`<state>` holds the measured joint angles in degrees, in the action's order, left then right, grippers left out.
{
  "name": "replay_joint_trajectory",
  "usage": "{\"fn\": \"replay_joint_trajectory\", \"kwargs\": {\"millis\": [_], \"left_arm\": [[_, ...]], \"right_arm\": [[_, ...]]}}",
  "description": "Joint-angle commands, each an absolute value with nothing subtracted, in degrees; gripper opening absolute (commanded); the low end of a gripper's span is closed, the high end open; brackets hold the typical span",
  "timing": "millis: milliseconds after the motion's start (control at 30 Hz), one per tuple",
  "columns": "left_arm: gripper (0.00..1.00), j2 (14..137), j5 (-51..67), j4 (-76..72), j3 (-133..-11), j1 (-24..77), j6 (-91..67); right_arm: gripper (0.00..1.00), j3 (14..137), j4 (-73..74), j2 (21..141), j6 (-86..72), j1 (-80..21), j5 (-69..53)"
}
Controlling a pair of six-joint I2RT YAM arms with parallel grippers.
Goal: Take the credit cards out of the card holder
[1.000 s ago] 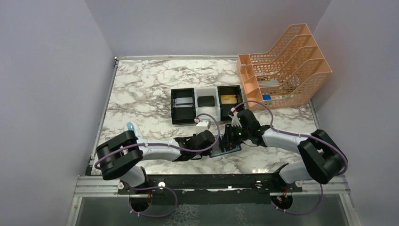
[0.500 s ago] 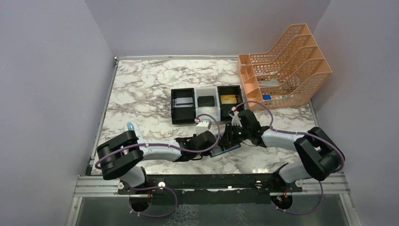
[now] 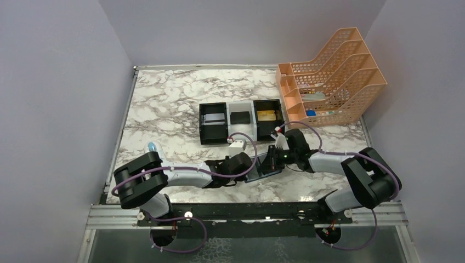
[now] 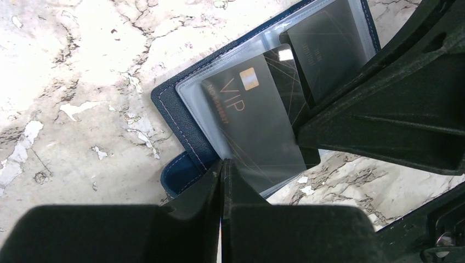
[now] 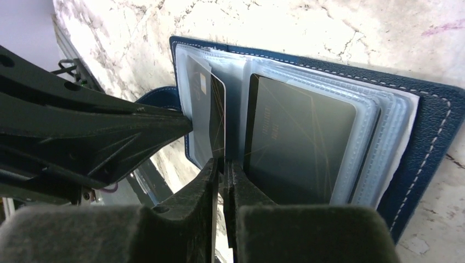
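The dark navy card holder [image 3: 262,172] [image 4: 181,123] [image 5: 433,126] lies open on the marble near the front, its clear pockets up. A black credit card marked VIP [image 4: 252,120] [image 5: 215,118] stands partly out of a pocket page. My right gripper [image 5: 222,164] [image 3: 271,160] is closing on that card's lower edge. A second black card [image 5: 299,142] [image 4: 329,44] sits in the pocket beside it. Opposite, my left gripper [image 4: 225,167] [image 3: 253,165] is shut on the edge of the holder's clear pocket page, next to the blue tab [image 4: 183,175].
Behind the holder stand three small trays in a row: a black one [image 3: 213,134] with a grey card, a white one [image 3: 240,105] with a black card, and a black one [image 3: 267,129] with a gold card. A peach mesh file rack [image 3: 329,82] fills the back right.
My right gripper's jaws are closing onto the VIP card's edge, and its wrist has shifted slightly right. The left gripper stays pinched on the pocket page.
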<state>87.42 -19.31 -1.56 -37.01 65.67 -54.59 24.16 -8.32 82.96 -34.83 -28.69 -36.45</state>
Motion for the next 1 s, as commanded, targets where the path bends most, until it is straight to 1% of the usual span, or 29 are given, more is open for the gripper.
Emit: {"fn": "replay_joint_trajectory", "kwargs": {"millis": [0,133,400,533,600,767,833,900,967], "left_arm": [[0.03,91.8,-22.0,8.9,-35.1,65.4,-53.5],[0.03,91.9,-22.0,9.4,-35.6,65.4,-53.3],[0.02,90.2,-23.0,10.8,-35.8,65.4,-53.6],[0.07,88.4,-22.8,10.9,-36.3,65.4,-53.0],[0.12,86.8,-22.3,11.0,-37.0,65.4,-52.5],[0.39,80.8,-21.6,10.9,-40.1,65.6,-51.3],[0.48,78.9,-21.7,10.4,-41.5,65.7,-51.5],[0.52,77.8,-20.9,9.3,-42.3,66.0,-51.7],[0.52,77.5,-19.6,7.0,-42.6,66.5,-51.8]], "right_arm": [[0.06,22.6,-12.7,84.6,-34.5,-26.7,-44.0],[0.01,22.3,-13.9,85.1,-34.6,-25.3,-46.6],[0.01,22.9,-8.6,82.2,-30.9,-22.6,-46.0],[0.01,22.9,-5.7,80.7,-30.0,-22.3,-44.4],[0.01,22.4,-5.9,80.4,-30.3,-22.3,-44.1],[0.01,20.2,-10.7,81.6,-34.5,-22.3,-45.5],[0.01,19.6,-12.8,82.2,-36.2,-22.3,-45.3],[0.01,18.8,-15.1,82.4,-38.4,-22.3,-45.1],[0.01,18.3,-16.6,82.4,-39.8,-22.3,-44.8]]}}
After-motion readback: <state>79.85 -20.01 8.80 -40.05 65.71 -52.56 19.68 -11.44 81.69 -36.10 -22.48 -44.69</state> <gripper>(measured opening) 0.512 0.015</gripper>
